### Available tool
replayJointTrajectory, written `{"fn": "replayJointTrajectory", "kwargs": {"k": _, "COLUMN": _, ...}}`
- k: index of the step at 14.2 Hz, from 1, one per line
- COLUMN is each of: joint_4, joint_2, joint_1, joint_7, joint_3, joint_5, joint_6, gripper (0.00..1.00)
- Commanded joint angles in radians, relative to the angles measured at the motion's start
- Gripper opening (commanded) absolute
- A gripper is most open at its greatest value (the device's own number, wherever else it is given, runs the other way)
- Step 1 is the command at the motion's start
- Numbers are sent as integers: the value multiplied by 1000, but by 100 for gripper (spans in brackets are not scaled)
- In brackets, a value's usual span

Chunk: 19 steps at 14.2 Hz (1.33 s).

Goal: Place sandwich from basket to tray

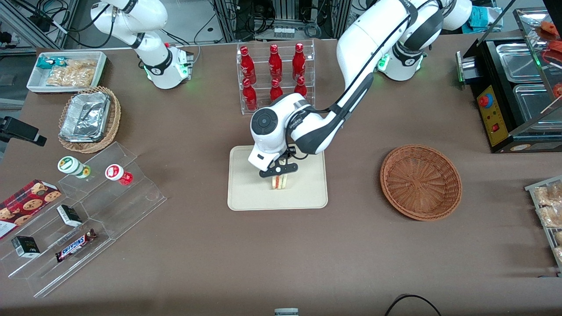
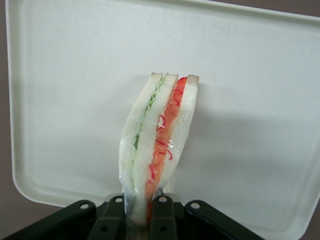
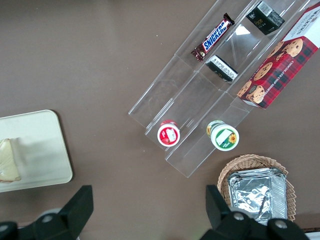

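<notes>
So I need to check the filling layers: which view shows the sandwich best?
The left wrist view: the sandwich is in the middle of it, layers clear, gripper shut on it over the tray. Front view shows it small; right wrist only an edge.

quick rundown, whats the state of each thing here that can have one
sandwich: clear-wrapped, held over the tray, cut edge showing
gripper: shut on the sandwich, above the tray
tray: flat on the table, nothing else on it
basket: empty, upright, toward the working arm's end
foil trays: stacked in the tan wicker basket
red bottles: upright, capped, in the clear rack
Snickers bar: wrapped, lying in the acrylic stand
</notes>
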Motion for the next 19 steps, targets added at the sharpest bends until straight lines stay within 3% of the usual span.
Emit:
{"fn": "replayJointTrajectory", "kwargs": {"k": 1, "joint_4": 75, "joint_2": 57, "joint_1": -28, "joint_7": -35, "joint_3": 13, "joint_5": 22, "joint_6": -24, "gripper": 4}}
{"fn": "replayJointTrajectory", "kwargs": {"k": 5, "joint_4": 72, "joint_2": 65, "joint_1": -31, "joint_7": -90, "joint_3": 11, "joint_5": 89, "joint_6": -4, "gripper": 10}}
{"fn": "replayJointTrajectory", "kwargs": {"k": 6, "joint_4": 69, "joint_2": 65, "joint_1": -31, "joint_7": -92, "joint_3": 11, "joint_5": 88, "joint_6": 5, "gripper": 27}}
{"fn": "replayJointTrajectory", "kwargs": {"k": 7, "joint_4": 67, "joint_2": 65, "joint_1": -31, "joint_7": -92, "joint_3": 11, "joint_5": 88, "joint_6": 7, "gripper": 87}}
{"fn": "replayJointTrajectory", "kwargs": {"k": 8, "joint_4": 64, "joint_2": 57, "joint_1": -31, "joint_7": -98, "joint_3": 11, "joint_5": 85, "joint_6": 7, "gripper": 100}}
{"fn": "replayJointTrajectory", "kwargs": {"k": 14, "joint_4": 44, "joint_2": -71, "joint_1": -16, "joint_7": -86, "joint_3": 11, "joint_5": 77, "joint_6": -38, "gripper": 100}}
{"fn": "replayJointTrajectory", "kwargs": {"k": 19, "joint_4": -109, "joint_2": -233, "joint_1": 119, "joint_7": -178, "joint_3": 10, "joint_5": 29, "joint_6": -130, "gripper": 100}}
